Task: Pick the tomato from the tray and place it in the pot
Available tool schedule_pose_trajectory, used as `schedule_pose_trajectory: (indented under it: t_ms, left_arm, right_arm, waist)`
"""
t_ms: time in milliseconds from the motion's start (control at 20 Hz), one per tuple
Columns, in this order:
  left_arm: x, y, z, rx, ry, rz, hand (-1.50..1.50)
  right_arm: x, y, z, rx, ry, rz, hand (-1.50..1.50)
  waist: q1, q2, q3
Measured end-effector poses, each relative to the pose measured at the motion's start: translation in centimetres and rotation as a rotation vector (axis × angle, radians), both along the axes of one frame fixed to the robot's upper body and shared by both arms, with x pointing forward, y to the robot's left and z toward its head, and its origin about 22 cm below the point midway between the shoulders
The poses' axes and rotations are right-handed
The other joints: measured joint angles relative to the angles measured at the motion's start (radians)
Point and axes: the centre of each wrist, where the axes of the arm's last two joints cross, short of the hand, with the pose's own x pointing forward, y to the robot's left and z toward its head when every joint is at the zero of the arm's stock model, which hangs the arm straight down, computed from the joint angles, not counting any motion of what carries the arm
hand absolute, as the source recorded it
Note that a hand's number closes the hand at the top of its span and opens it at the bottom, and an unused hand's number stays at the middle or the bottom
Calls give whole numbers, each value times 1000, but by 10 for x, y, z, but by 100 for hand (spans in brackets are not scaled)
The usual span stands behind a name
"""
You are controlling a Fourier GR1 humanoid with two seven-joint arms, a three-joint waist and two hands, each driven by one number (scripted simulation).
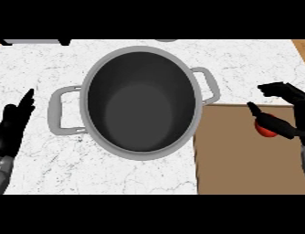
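Right hand (297, 119) is open over the tomato (268, 131) right of the pot (143, 103), on the tray (249, 151); left hand (10, 130) fingers straight.

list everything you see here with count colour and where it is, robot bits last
pot: one, grey with a dark empty inside and a handle on each side, middle of the counter
tray: one, brown, flat, right of the pot at the counter's lower right
tomato: one, red, on the tray's upper right part, partly hidden under the right hand
counter: one, white marble, under it all
dark object: one, cut off at the top left edge, cannot tell what
left hand: one, black, open, resting at the left edge
right hand: one, black, open over the tomato, at the right edge
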Motion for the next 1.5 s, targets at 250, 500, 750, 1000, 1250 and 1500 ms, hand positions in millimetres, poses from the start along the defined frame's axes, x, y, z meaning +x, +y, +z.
schedule_pose_trajectory:
  t_ms: [250,500,750,1000,1250,1500]
  left_arm:
    - [-9,5,-4,-18,57,63,0]
    - [-10,4,-4,-20,71,86,0]
    - [-10,5,0,-28,80,91,0]
    - [-11,6,0,-24,82,88,0]
    - [-7,5,3,-23,76,79,0]
    - [-1,1,5,-25,75,84,0]
  right_arm:
    - [-19,9,-8,-124,-180,-117,-150]
    - [-42,7,22,-253,-160,-122,-150]
    - [-46,-4,58,-455,12,-148,-150]
    - [-53,7,94,-615,219,-121,-150]
    - [-54,20,113,-706,456,-48,-150]
    - [-50,33,124,-732,588,-14,-150]
  waist:
    - [-2,1,3]
    - [-5,1,3]
    - [-4,1,1]
    - [0,1,0]
    - [5,4,1]
    - [6,5,3]
